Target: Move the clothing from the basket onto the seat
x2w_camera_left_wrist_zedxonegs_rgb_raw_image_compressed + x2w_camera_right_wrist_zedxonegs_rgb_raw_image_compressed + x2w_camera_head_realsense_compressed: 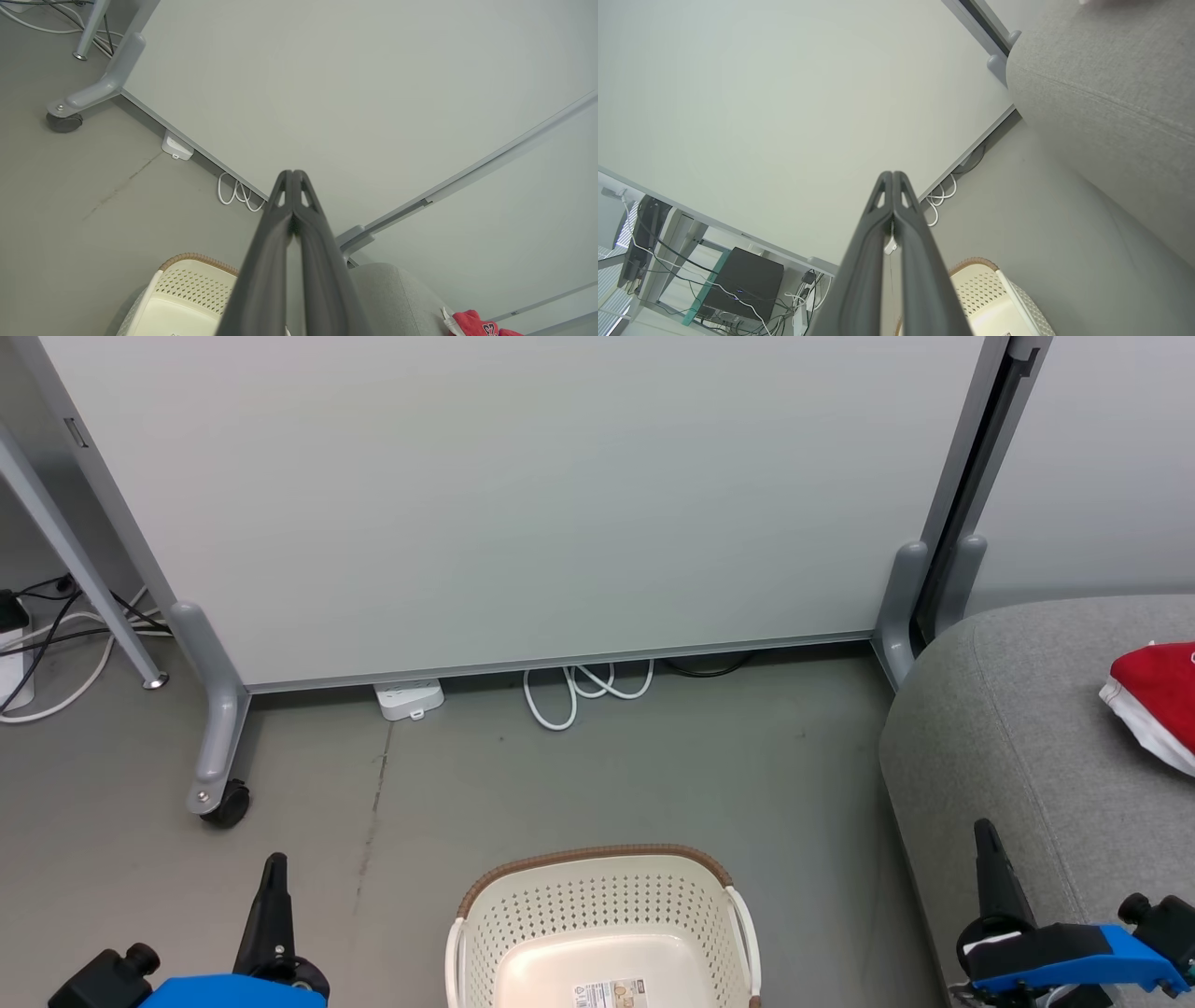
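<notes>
Left hand (293, 173) & right hand (893, 175) pinched shut, empty, prob bc basket (607, 859) btwn them looks cleared. Red clothing (1158, 686) lies on seat (1008, 728) beyond right hand.

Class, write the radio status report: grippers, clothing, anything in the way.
Left gripper shut, empty. Right gripper shut, empty. Red clothing on the seat; basket shows none. Nothing blocking.
</notes>
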{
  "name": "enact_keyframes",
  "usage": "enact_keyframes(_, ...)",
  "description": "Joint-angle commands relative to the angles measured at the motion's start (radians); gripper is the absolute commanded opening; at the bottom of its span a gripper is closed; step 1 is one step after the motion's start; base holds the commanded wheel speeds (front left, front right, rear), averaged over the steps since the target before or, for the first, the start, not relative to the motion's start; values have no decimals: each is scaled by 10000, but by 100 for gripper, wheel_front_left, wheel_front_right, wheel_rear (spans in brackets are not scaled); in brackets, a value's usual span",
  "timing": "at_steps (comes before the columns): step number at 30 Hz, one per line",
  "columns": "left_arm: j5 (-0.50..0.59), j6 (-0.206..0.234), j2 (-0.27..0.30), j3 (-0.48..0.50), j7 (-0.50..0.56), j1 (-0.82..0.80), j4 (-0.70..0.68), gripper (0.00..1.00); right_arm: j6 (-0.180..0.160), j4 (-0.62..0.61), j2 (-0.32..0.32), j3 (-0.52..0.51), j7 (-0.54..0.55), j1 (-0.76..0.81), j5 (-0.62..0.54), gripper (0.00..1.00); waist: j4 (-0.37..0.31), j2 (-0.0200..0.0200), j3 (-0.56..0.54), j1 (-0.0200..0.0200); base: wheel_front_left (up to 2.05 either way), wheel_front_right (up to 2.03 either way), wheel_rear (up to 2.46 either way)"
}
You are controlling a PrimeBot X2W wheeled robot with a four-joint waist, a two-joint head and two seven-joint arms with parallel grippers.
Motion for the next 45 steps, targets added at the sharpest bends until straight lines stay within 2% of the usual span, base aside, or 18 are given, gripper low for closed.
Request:
enact_keyframes(1,-339,-69,48,92,99,-322,-144,0,0,-182,21,-45,77,-299,376,0,-9,0,8,0,0,0,0)
enact_keyframes(23,-2778,-186,62,416,751,-471,-144,0,-1,-330,69,-234,739,-437,2853,0,-124,0,109,0,0,0,0)
enact_keyframes(45,-4767,-283,73,690,1284,-578,-137,0,-2,-452,114,-378,1271,-520,4889,0,-239,0,210,0,0,0,0)
